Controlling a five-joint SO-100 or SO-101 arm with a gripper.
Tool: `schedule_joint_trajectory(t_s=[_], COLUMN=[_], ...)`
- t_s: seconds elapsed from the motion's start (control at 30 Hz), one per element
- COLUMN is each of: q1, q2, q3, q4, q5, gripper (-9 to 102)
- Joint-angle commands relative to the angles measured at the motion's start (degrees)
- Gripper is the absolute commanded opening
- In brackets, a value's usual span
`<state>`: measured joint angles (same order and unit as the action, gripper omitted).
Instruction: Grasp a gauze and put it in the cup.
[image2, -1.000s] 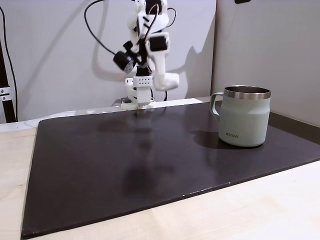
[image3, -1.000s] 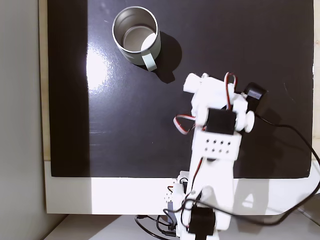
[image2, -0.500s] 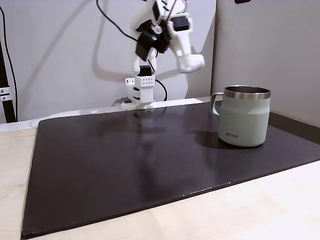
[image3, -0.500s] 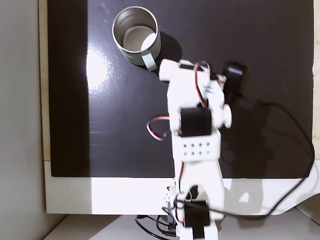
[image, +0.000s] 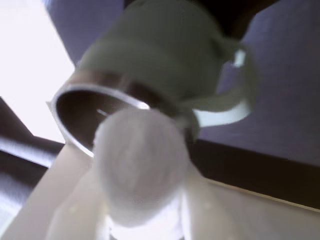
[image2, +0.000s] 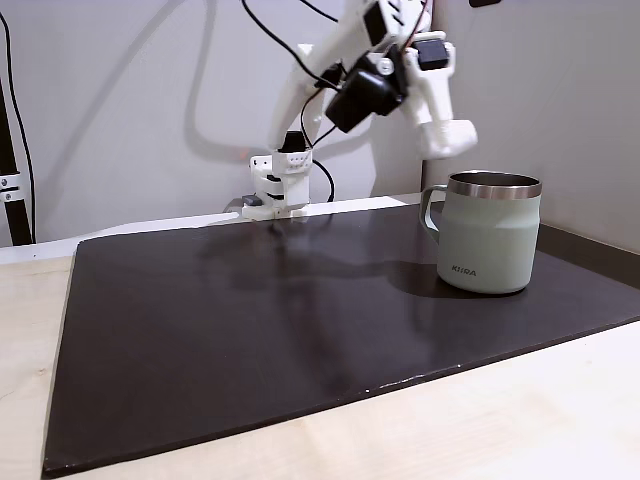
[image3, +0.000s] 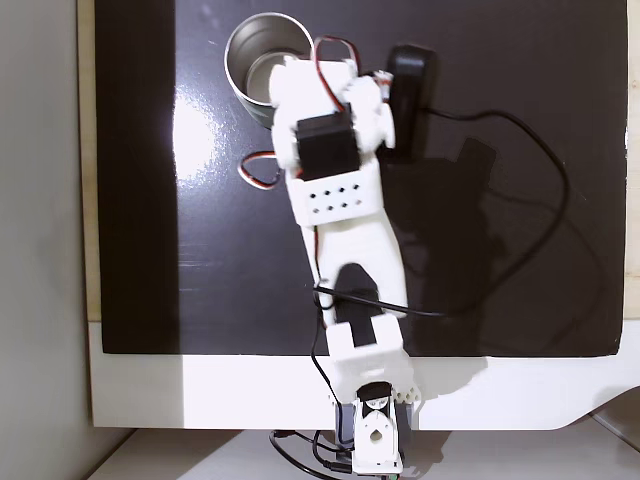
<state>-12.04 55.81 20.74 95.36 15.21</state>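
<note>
Gauze: one small white soft roll, blurred in the wrist view, pinched between the two white fingers of the end effector, which is closed on it; the roll hangs in the air in front of the cup's mouth. Cup: sage-green mug, bare steel rim, side handle, small dark lettering low on the wall; stands upright on the dark mat toward the right of a fixed view, and near the top left of the mat in the view from above. Its interior, so far as visible, holds nothing. Arm: white, five-joint, base at the far edge of the mat; reaches out with the end effector raised just left of and a little above the rim, apart from it. Tabletop: pale wood, carrying the mat. Step in hand, as judged: transport of the grasped roll toward the mug, the drop not yet made. Next move, as judged: carry the tip on until the roll is over the opening, lower slightly, then part the fingers; the rim and handle lie close, so a clipped edge could tip the mug or send the roll outside. Change from one second ago: the arm was already reaching out over the mat, well apart from the mug; it has since swung across the mat to the rim. Mug unmoved.
</note>
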Motion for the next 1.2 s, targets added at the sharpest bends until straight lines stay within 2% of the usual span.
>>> schedule_joint_trajectory(t_s=[0.0, 0.3, 0.63, 0.93, 1.17], q1=[-1.85, -6.06, -4.83, -3.16, -3.08], q2=[-1.67, -5.89, -8.44, -11.87, -12.22], q3=[-8.09, -12.66, -14.85, -18.54, -20.04], q4=[0.26, -1.58, -2.20, -0.53, -0.09], q5=[-0.44, -1.14, -1.23, -1.14, -0.62], gripper=[0, 0, 1, 25, 27])
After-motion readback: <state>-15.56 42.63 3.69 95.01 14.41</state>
